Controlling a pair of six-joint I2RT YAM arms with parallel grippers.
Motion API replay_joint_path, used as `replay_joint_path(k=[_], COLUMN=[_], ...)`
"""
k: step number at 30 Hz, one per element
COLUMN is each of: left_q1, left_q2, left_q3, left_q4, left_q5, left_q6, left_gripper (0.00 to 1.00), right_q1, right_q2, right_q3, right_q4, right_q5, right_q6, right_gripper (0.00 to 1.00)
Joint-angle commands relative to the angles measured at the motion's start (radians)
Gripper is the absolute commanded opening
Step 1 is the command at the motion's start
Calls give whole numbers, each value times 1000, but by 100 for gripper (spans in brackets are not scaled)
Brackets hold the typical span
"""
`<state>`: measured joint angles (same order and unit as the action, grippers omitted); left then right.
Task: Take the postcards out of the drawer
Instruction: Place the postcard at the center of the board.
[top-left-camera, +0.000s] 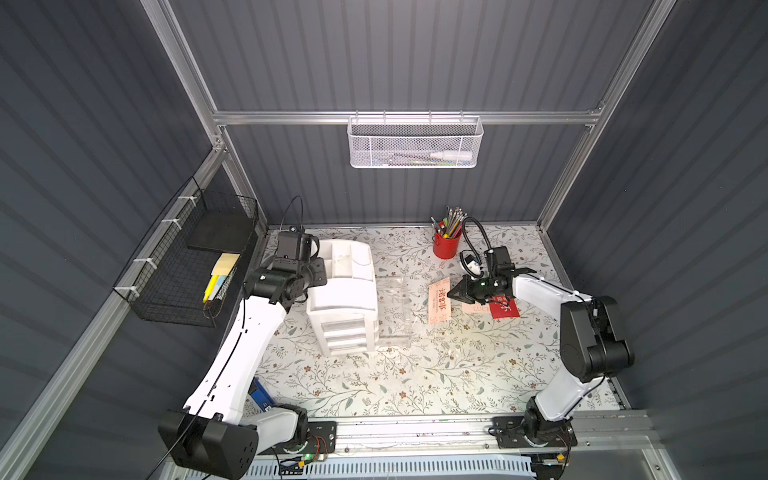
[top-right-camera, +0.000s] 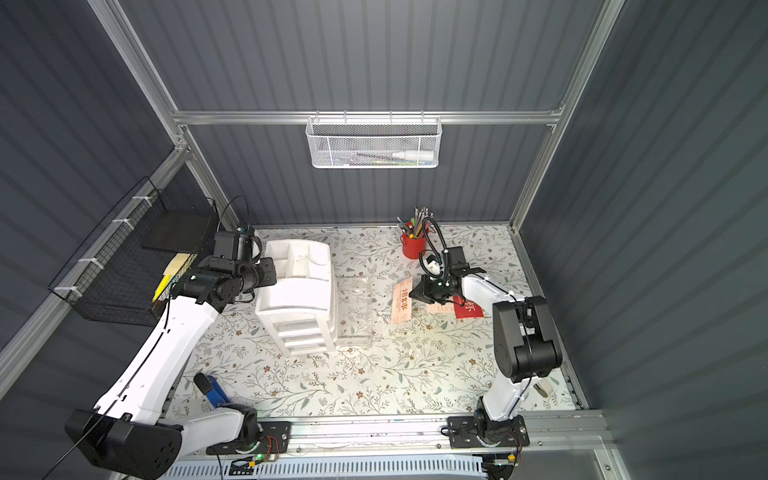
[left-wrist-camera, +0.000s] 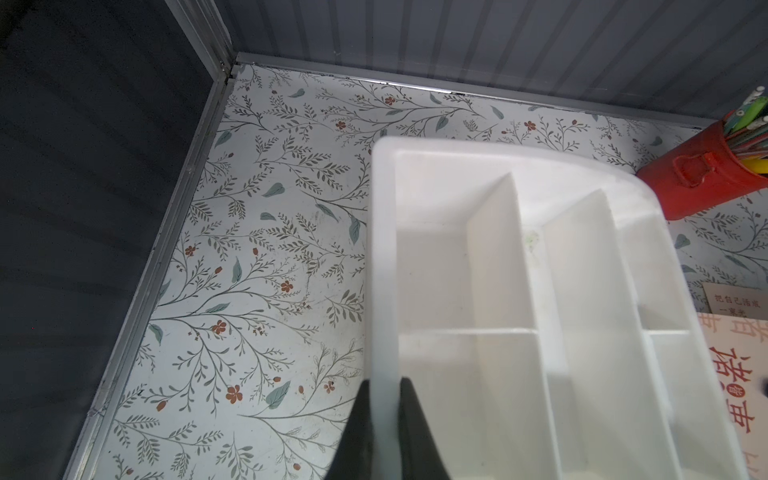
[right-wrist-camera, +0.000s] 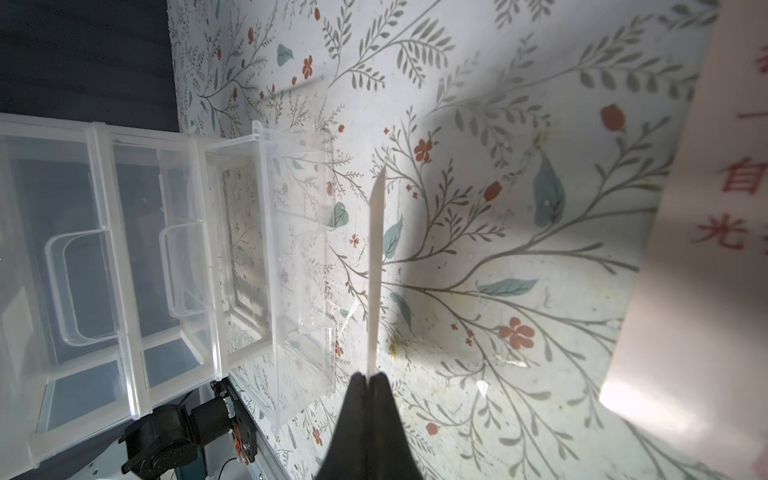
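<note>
A white drawer unit (top-left-camera: 343, 299) stands left of centre, and its clear drawer (top-left-camera: 392, 311) is pulled out to the right and looks empty. My left gripper (left-wrist-camera: 384, 384) is shut on the rim (left-wrist-camera: 382, 249) of the unit's top tray. My right gripper (top-left-camera: 452, 293) is shut on one pale peach postcard (top-left-camera: 438, 301), held above the table right of the drawer. The right wrist view shows that postcard (right-wrist-camera: 375, 249) edge-on between the closed fingers. A second pale postcard (top-left-camera: 478, 308) and a red postcard (top-left-camera: 505, 308) lie on the table under my right arm.
A red pencil cup (top-left-camera: 446, 245) stands at the back right. On the left wall hangs a black wire basket (top-left-camera: 166, 291) with yellow sticky notes. A white mesh basket (top-left-camera: 415, 143) hangs on the back wall, and a blue object (top-left-camera: 262, 395) lies by my left arm's base.
</note>
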<state>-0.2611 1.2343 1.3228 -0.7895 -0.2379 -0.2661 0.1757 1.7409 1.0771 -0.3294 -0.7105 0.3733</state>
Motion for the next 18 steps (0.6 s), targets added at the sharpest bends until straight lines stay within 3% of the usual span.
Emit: replay_joint_path(k=[1, 18], left_q1=[0, 0], left_q2=[-5, -6], left_q3=[-7, -13], left_q4=[9, 13], left_q5=[0, 1], left_q6=[31, 37], left_gripper=[0, 0], right_q1=[-24, -100], right_q2=[32, 224], right_q3=[39, 122], right_q4=[29, -1], right_q5=[-53, -87], right_q6=[-46, -50], right_gripper=[0, 0])
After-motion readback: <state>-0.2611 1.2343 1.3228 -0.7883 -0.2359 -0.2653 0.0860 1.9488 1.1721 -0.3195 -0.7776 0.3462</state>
